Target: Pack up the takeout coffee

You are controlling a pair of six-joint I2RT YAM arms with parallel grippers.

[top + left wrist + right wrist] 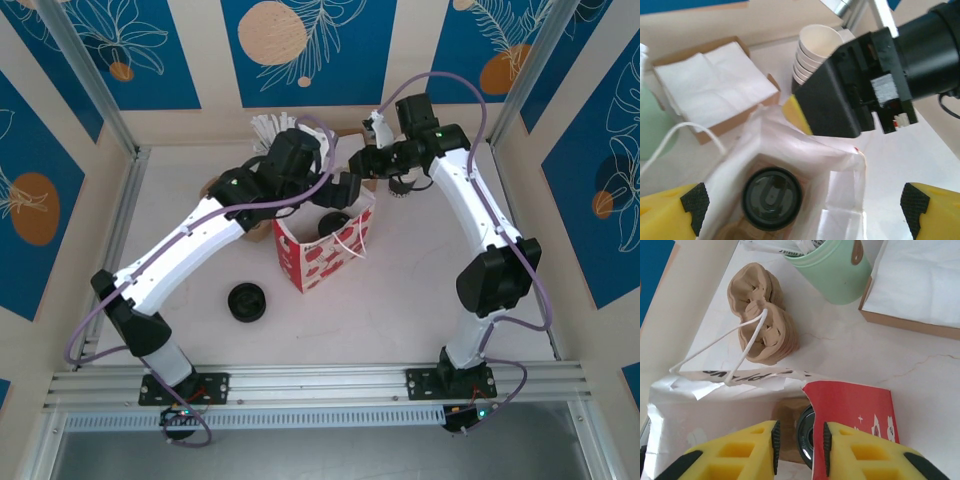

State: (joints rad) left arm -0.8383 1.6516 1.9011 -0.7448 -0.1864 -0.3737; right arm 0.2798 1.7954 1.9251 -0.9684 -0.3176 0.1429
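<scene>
The takeout coffee (772,198) stands inside the red-and-white paper bag (315,255); its black lid (333,222) shows through the bag's open mouth. My left gripper (805,202) hovers over that mouth, wide open and holding nothing, its yellow fingers (670,212) either side of the bag (840,175). My right gripper (362,165) is at the bag's far rim. In the right wrist view the right gripper (800,447) has its pads a little apart. The bag's red wall (855,410) runs up between them beside the right pad, unpinched, with the lid (806,440) behind.
A loose black lid disc (247,301) lies on the table left of the bag. Behind the bag are a stack of white cups (815,50), a cardboard box of napkins (715,85), a green holder (832,270) and brown cup sleeves (762,320).
</scene>
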